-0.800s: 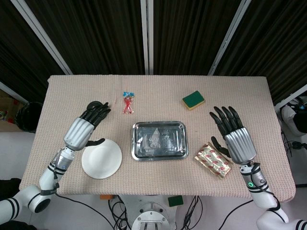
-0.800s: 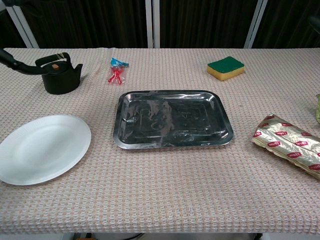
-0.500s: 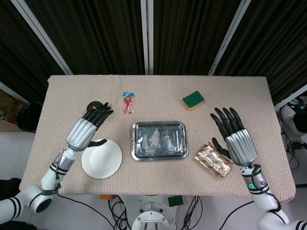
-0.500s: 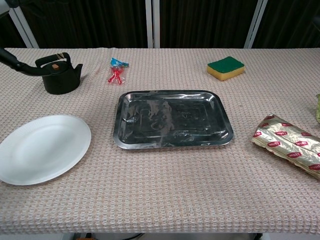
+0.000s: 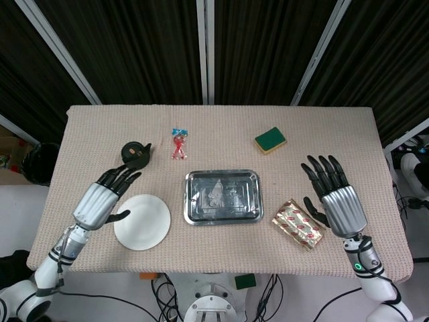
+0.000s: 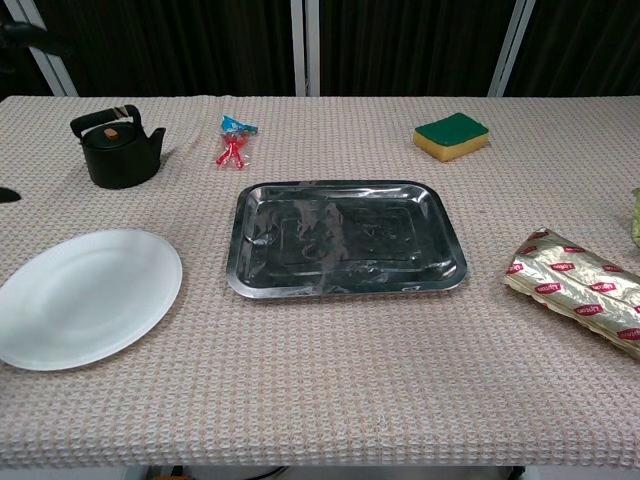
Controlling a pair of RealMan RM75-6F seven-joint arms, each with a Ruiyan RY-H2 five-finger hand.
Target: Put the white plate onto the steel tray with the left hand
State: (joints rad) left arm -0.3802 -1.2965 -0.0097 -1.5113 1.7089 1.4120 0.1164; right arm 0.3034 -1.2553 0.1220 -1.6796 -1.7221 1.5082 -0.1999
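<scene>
We see a rectangular table under beige waffle-weave cloth [image 5: 221,127], dark ribbed wall panels [image 5: 134,47] split by pale metal strips [image 5: 206,50] (some slanted), pale floor [image 5: 20,201] around.

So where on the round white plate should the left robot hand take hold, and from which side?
Probably the near-left rim of the round white plate, coming from the left, where the open left robot hand hovers. The plate lies flat on the woven tablecloth, so only its thin raised edge gives purchase. That side also keeps the hand behind the plate when carrying it to the rectangular steel tray.
</scene>
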